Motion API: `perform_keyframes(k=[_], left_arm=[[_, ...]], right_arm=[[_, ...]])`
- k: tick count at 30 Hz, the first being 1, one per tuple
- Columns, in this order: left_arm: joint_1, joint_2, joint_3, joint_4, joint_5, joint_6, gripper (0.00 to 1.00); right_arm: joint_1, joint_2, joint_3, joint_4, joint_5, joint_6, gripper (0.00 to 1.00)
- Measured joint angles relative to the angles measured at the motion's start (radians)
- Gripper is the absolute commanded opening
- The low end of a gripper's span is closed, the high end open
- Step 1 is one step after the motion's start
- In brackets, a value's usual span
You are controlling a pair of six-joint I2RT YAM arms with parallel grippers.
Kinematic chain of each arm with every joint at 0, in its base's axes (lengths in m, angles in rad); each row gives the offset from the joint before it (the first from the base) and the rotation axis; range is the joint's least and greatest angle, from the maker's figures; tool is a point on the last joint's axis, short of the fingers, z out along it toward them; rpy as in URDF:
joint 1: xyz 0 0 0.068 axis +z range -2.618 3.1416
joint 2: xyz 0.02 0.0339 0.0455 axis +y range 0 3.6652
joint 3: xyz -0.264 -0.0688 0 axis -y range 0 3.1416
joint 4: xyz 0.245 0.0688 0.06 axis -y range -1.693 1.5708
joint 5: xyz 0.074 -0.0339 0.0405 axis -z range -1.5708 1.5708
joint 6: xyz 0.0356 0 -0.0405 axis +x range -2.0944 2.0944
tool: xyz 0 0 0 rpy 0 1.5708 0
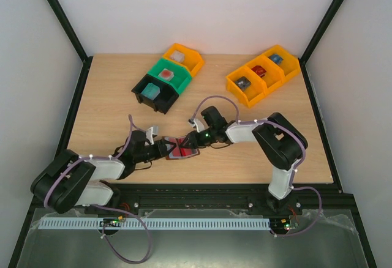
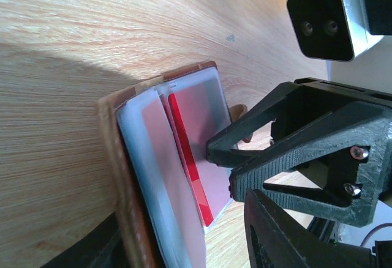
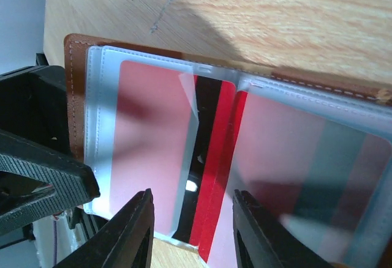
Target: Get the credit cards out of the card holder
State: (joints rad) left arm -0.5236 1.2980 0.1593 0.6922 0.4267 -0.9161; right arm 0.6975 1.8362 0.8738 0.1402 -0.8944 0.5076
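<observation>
Top view: card holder (image 1: 182,149) partly covered by left pincer (image 1: 166,148) and right pincer (image 1: 192,140); cards too small to count. Items in yellow divided bin (image 1: 247,98) and green bin (image 1: 181,84) too small to ID.

Left wrist view: holder's lower end cut off by bottom edge. Left pincer only partly in view there.

Right wrist view: red card (image 3: 220,158) mostly behind frosted sleeves, print unreadable. Holder runs off right edge. Left pincer cut by left edge, grip on holder unclear. Right pincer fingers (image 3: 131,234) cut at bottom edge.
</observation>
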Motion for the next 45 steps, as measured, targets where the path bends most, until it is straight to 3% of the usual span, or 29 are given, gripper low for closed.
perform_keyframes(k=[2, 6, 7, 19, 27, 35, 45], left_arm=[[-0.005, 0.034, 0.017, 0.0, 0.001, 0.0, 0.36], [-0.013, 0.091, 0.05, -0.006, 0.002, 0.006, 0.05], [-0.016, 0.098, 0.055, -0.006, 0.002, -0.002, 0.03], [-0.02, 0.031, 0.034, 0.028, 0.02, 0.016, 0.02], [-0.019, -0.065, -0.014, 0.169, 0.143, 0.05, 0.02], [-0.019, -0.09, -0.032, 0.218, 0.192, 0.06, 0.02], [-0.019, -0.09, -0.037, 0.233, 0.201, 0.06, 0.02]], right_arm=[[0.0, 0.014, -0.004, 0.003, 0.0, 0.006, 0.35], [0.0, 0.023, -0.004, 0.029, -0.008, 0.013, 0.35], [0.0, 0.023, -0.004, 0.03, -0.008, 0.013, 0.36], [-0.063, -0.049, -0.04, 0.036, -0.081, -0.037, 0.36], [-0.069, -0.139, -0.129, 0.193, -0.185, 0.018, 0.34], [-0.069, -0.15, -0.163, 0.33, -0.243, 0.089, 0.08], [-0.075, -0.174, -0.208, 0.406, -0.279, 0.132, 0.11]])
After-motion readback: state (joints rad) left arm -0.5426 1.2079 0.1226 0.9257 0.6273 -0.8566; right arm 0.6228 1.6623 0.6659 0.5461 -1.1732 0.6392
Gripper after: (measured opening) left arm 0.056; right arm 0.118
